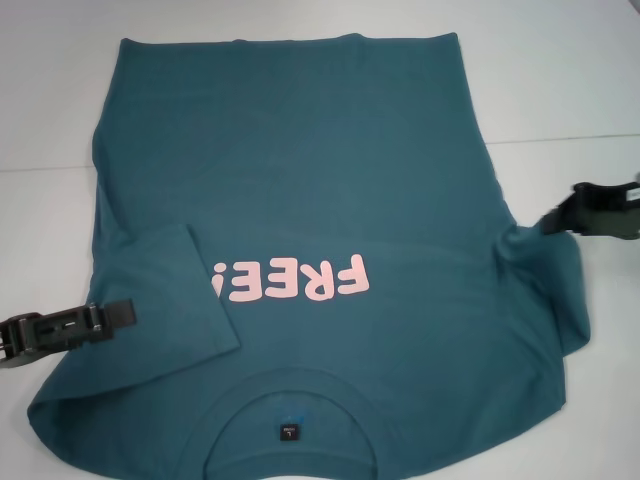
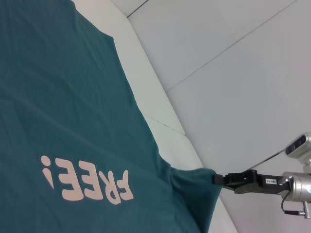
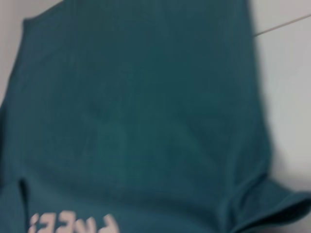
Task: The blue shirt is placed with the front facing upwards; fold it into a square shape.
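Robot test bench or lab, not a home. Work surface: plain white counter (image 1: 560, 80), bare, thin seam lines crossing it at the far right in the head view. In the left wrist view a pale wall shows panel joints beyond the counter's edge running diagonally. Sole garment laid out: blue shirt (image 1: 300, 180), spread flat. Black robot tools at both sides — left tool (image 1: 125, 315), right tool (image 1: 560, 215) — with a metal wrist and a small camera unit (image 2: 299, 145) mounted above it. No furniture or household items in view.
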Robot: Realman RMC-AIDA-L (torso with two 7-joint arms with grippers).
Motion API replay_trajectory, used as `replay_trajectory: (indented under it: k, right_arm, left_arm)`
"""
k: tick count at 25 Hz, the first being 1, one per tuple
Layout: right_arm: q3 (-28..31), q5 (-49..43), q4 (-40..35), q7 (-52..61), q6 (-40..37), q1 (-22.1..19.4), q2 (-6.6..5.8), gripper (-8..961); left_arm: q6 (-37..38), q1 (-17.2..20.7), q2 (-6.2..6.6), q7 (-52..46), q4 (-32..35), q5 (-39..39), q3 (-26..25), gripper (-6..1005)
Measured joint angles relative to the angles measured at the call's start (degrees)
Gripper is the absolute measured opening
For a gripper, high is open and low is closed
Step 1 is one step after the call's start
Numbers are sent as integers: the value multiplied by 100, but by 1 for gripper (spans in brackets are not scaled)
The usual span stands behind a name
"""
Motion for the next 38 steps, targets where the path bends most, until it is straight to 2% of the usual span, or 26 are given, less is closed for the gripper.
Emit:
replay_trajectory:
  k: [3, 8, 12, 17, 26, 30, 38]
  right_arm:
    - [-91, 0, 7, -7, -174, 187, 76, 18]
    - [-174, -3, 17, 45, -204, 388, 137, 18]
    - [-132, 66, 16, 185, 55, 404, 167, 18]
    - [-130, 116, 94, 225, 442, 411, 300, 18]
    - [-174, 144, 442, 184, 957, 686, 434, 19]
    - [-184, 116, 506, 181, 1100, 771, 496, 51]
    - [-443, 96, 650, 122, 1302, 811, 524, 114]
  left_arm:
    - [-15, 2, -4, 0, 0, 0, -7, 948]
    - [-21, 5, -7, 0, 0, 0, -163, 948]
    - [-23, 10, -7, 0, 0, 0, -232, 949]
    - [-32, 6, -8, -4, 0, 0, -235, 949]
    - [-115, -2, -26, -42, -3, 0, -238, 949]
    - [-124, 4, -28, -44, -7, 0, -237, 948]
    - [-131, 13, -25, -53, -9, 0, -296, 948]
